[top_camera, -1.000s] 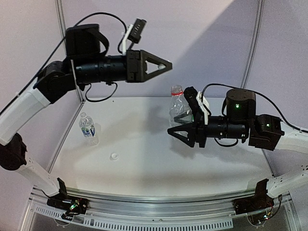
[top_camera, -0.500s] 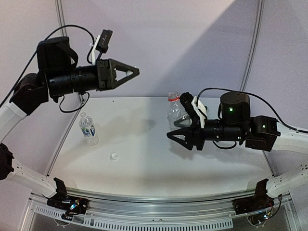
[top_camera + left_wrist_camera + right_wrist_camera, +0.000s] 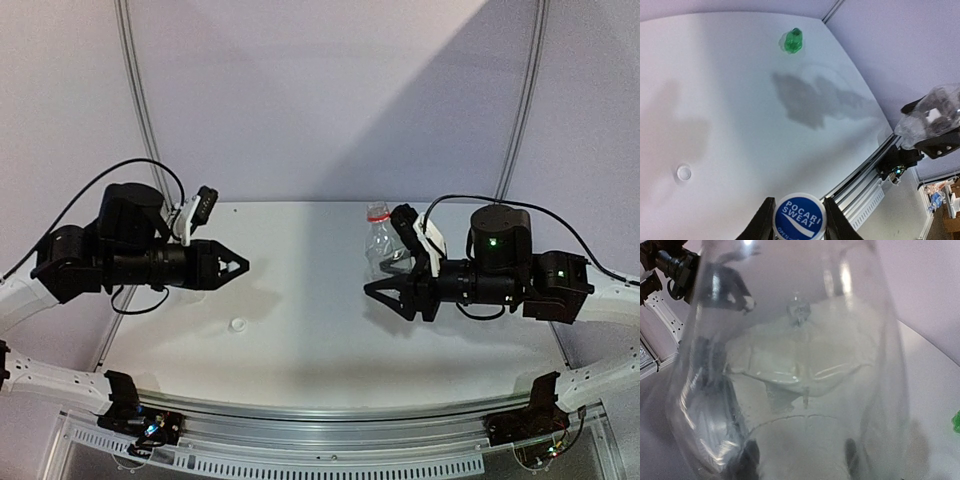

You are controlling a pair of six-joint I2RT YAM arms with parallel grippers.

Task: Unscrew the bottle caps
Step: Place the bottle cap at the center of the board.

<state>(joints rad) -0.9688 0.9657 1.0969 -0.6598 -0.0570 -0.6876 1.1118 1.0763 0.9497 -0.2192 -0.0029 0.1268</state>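
from the top view i see the loose white cap [image 3: 237, 325] lying on the table [image 3: 310, 350]. the left gripper [image 3: 243, 264] hangs just beyond it and the right gripper [image 3: 385, 298] is well off to its right. what the left one holds is hidden there. my left wrist view shows its fingers pressed onto a white-rimmed cap with blue print [image 3: 800, 217], though i cannot tell whether a bottle sits under it. the right gripper pinches the clear unlabelled bottle [image 3: 378, 248] low on its body, neck up, and that bottle fills the right wrist view. the green bottle [image 3: 792, 41], far beyond the loose white cap, shows only in the wrist views.
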